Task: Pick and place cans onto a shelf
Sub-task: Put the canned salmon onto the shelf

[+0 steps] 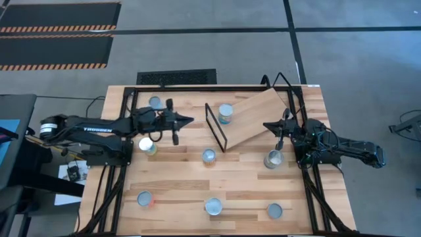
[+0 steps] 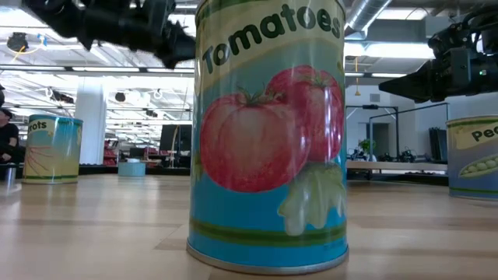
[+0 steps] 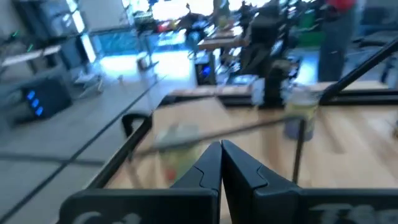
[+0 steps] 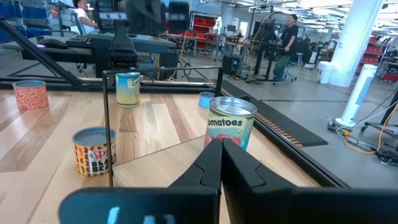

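Note:
The shelf (image 1: 253, 117) is a light-wood board lying askew at the table's far middle, with its black wire frame end (image 1: 215, 127) toward the left. A Tomatoes can (image 1: 225, 113) stands on the board near the frame and also shows in the right wrist view (image 4: 231, 121). Several other cans stand on the table, among them one (image 1: 148, 145) under the left arm and one (image 1: 273, 158) by the right arm. My left gripper (image 1: 189, 120) is shut and empty, left of the frame. My right gripper (image 1: 266, 125) is shut and empty over the board's right part.
More cans stand at the far left (image 1: 155, 102), the middle (image 1: 208, 157) and along the near edge (image 1: 145, 199) (image 1: 213, 207) (image 1: 274, 210). A Tomatoes can (image 2: 268, 132) fills the low view. Black frame rails (image 1: 309, 184) run along the table's sides. People show in the room behind (image 4: 288, 37).

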